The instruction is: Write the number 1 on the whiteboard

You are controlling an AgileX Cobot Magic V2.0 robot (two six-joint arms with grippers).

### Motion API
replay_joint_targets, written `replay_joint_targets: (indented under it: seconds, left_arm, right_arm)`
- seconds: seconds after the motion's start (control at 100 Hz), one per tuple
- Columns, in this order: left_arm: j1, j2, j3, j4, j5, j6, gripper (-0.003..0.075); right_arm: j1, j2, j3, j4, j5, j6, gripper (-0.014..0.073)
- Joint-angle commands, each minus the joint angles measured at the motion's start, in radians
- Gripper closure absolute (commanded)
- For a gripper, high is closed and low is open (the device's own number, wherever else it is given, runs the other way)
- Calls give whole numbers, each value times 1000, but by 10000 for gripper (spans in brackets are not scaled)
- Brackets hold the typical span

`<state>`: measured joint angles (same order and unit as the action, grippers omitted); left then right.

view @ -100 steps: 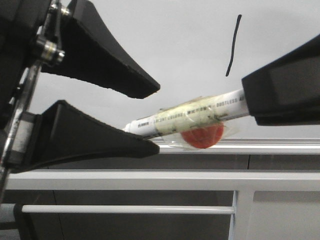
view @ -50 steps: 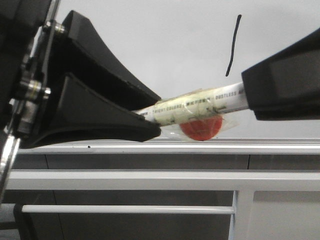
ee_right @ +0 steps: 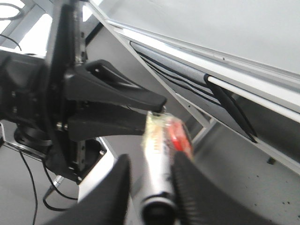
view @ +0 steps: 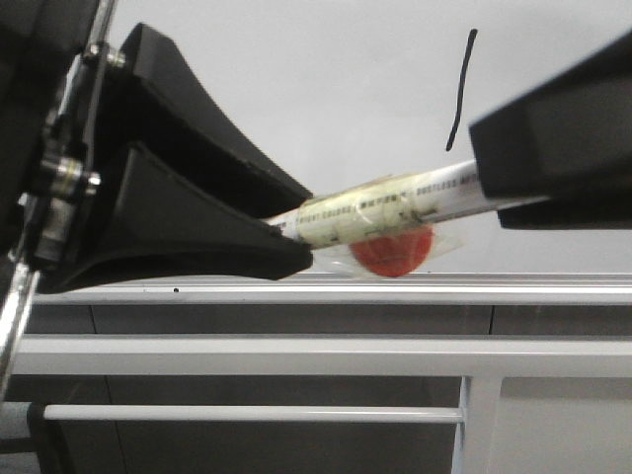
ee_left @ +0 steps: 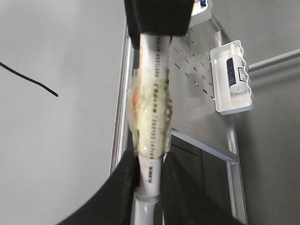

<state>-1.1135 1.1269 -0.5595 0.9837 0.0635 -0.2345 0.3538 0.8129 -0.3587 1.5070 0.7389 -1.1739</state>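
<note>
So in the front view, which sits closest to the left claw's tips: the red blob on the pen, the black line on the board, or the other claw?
From the left gripper:
1. Red disc taped under the marker, just right of the tips.
2. The number 1, up and right on the whiteboard.
3. Right gripper, far right; close to the stroke, so this order is loose.

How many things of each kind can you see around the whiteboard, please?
Whiteboard: 1
Marker strokes, the number 1: 1
Taped markers: 1
Red discs: 1
Spray bottles: 1
Grippers, left gripper and right gripper: 2
Total: 7
</note>
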Motion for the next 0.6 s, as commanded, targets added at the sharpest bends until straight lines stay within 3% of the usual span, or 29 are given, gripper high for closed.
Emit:
replay_joint_targets:
  seconds: [0.0,0.06,0.59]
  left_arm:
    - [-8,-14,-26,-22,-15,-5,741]
    - [-8,-14,-21,-24,-15,-10,741]
    - [-8,-24,22,-325,-115,-12,741]
  right_arm:
    - [1,-2,-32,74,14,-18,148]
    - [1,-2,-32,74,-17,-18,95]
    - [1,-85,-32,73,-53,-81,174]
